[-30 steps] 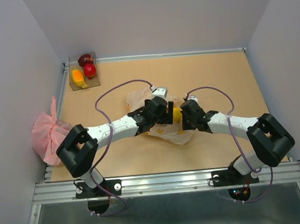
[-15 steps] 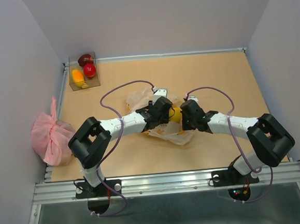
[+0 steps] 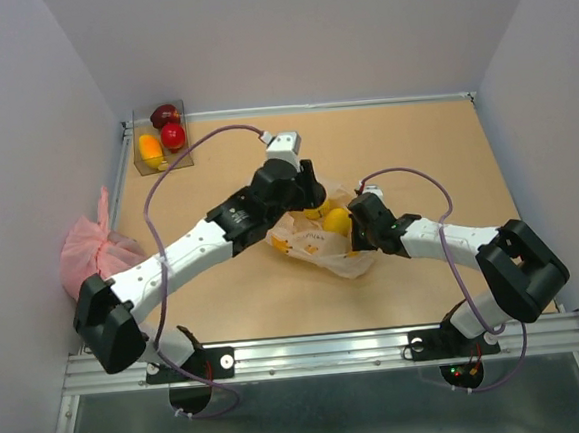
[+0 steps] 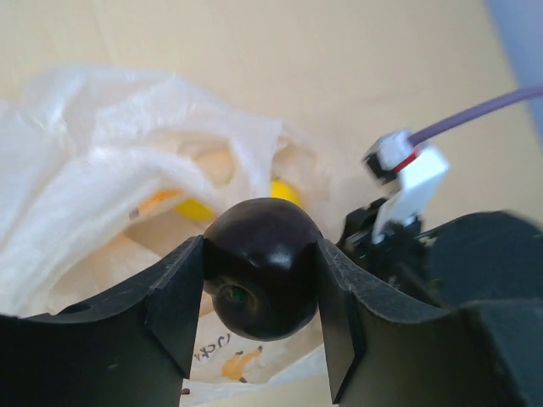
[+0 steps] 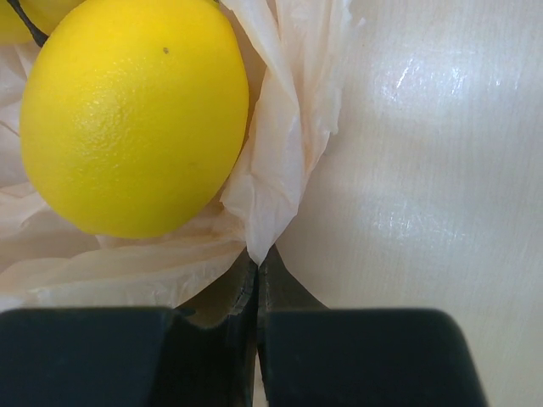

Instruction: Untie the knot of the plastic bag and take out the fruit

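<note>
Thin crinkly translucent peach-cream plastic bag (image 3: 317,246) lies mid tabletop (image 3: 444,144); mouth gapes, knot seemingly undone, hard to tell. Left gripper (image 4: 259,280) clamps dark glossy round fruit (image 4: 259,254) over bag: firm, smooth, likely slippery, best held across widest part. Right gripper (image 5: 257,271) closed, pinching bag edge: film flimsy, light, tears easily. Round yellow fruit (image 5: 131,119) sits inside bag.

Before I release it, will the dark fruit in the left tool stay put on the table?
Probably not: the fruit looks round, so it may roll. Its glossy skin is likely slippery. It seems firm; the pads leave no visible dent.
</note>
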Robot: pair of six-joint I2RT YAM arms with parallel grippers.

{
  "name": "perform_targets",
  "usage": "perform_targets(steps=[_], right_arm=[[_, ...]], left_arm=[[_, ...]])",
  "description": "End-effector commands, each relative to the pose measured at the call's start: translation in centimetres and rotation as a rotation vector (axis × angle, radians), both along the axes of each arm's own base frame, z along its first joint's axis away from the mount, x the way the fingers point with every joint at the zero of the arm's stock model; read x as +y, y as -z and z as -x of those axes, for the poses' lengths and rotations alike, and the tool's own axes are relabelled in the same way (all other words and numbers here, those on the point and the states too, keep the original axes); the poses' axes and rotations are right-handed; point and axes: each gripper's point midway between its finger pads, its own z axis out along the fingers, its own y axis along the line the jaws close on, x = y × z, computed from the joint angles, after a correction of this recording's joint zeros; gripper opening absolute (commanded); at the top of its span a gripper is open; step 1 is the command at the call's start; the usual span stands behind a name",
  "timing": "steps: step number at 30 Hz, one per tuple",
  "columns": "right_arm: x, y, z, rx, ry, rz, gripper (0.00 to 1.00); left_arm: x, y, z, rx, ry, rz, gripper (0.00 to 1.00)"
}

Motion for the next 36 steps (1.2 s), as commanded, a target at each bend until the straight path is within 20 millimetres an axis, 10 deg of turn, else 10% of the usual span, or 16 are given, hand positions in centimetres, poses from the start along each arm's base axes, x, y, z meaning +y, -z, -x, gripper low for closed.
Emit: perform_targets(steps=[1, 8, 13, 20, 27, 36], right_arm=[[0.5, -1.1, -0.6, -0.039, 0.008, -0.008, 0.03], [0.6, -1.9, -0.9, -0.058, 0.006, -0.018, 0.02], [0.8, -2.4, -0.9, -0.068, -0.003, -0.032, 0.03], [1.1, -3.1, -1.1, -0.077, -0.015, -0.039, 0.03], [1.3, -3.0, -1.6, -0.080, -0.040, -0.012, 0.03], [1.3, -2.6, -1.7, -0.071, -0.044, 0.002, 0.03]], left_arm=[[2.1, -8.2, -2.1, -0.134, -0.021, 0.139, 0.32], [14.1, -11.2, -11.1, -0.223, -0.349, 0.148, 0.32], [24.4, -9.2, -18.6, -0.192, -0.639, 0.114, 0.36], [32.5, -5.6, -26.3, -0.153, -0.816, 0.055, 0.42], [37.2, 0.8, -30.7, -0.060, -0.884, 0.010, 0.56], [38.2, 5.6, -31.7, 0.042, -0.869, -0.028, 0.89]])
